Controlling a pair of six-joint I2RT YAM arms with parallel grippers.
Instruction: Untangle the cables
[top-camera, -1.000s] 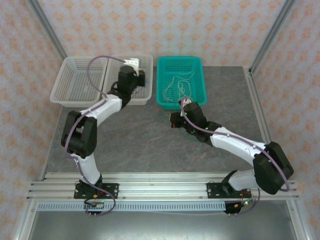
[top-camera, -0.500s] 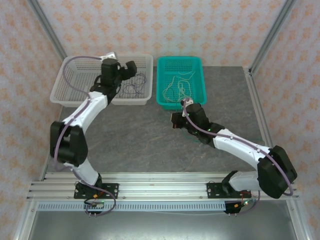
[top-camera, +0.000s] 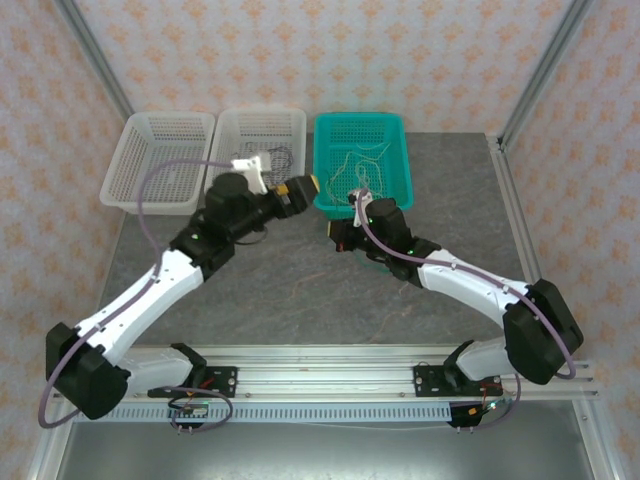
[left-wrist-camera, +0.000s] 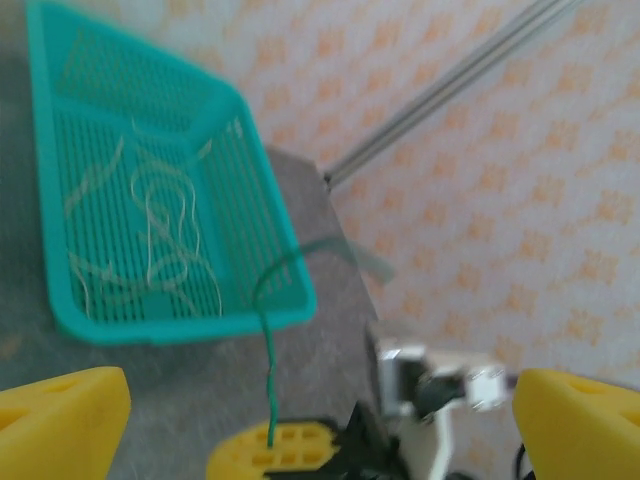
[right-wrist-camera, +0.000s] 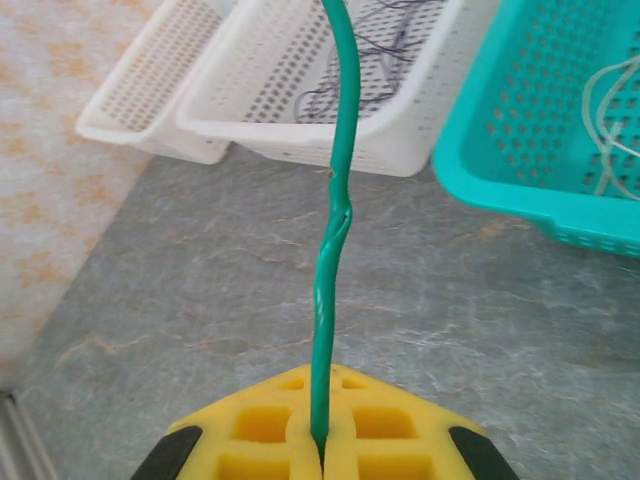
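My left tool (top-camera: 303, 188) is hanging with its jaws spread wide and nothing between them, just beside the white basket (top-camera: 262, 113) where dark purple cables (top-camera: 272, 160) are lying. If I am reaching in carelessly, I am risking knocking the green cable (right-wrist-camera: 330, 250) loose. My right tool (right-wrist-camera: 322, 445) is pinching that thin strand partway along its length, but I judge it could be slipping out. Cream cables (top-camera: 362, 165) are lying in the teal basket (top-camera: 360, 117). The grey, stone-patterned worktop (top-camera: 290, 290) is looking smooth, and orange-patterned walls (top-camera: 330, 50) are enclosing it.
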